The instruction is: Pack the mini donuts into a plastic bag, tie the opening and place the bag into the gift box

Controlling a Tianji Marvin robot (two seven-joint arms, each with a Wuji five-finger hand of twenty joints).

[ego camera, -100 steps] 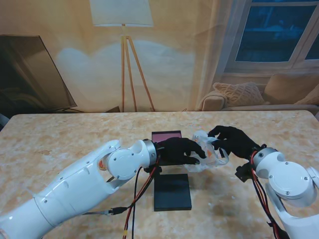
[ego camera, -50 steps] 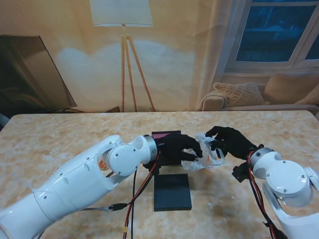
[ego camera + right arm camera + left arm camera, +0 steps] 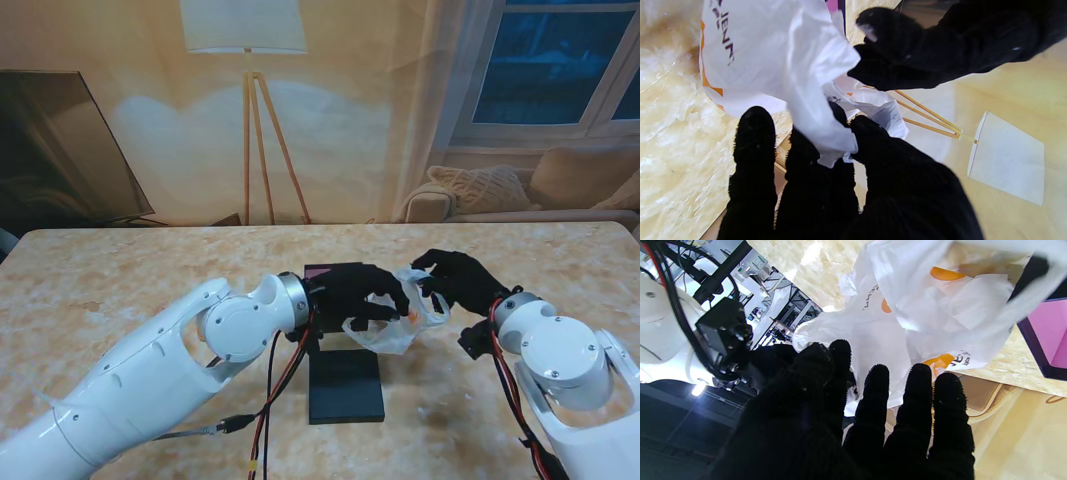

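Your left arm (image 3: 150, 370) reaches in from the near left corner, its white forearm angled toward the middle of the table, the wrist joint (image 3: 240, 322) turned so the black-gloved left hand (image 3: 358, 293) points to the right; its fingers (image 3: 875, 396) curl forward, thumb alongside, part open at the plastic bag (image 3: 388, 322); your right arm (image 3: 570, 390) rises from the near right corner, elbow bent, red and black cables running along its inner side; the right hand (image 3: 460, 280) points left toward the other hand, nearly meeting it; its fingers (image 3: 755, 146) and thumb pinch a gathered fold of the bag; both hands are raised off the table.
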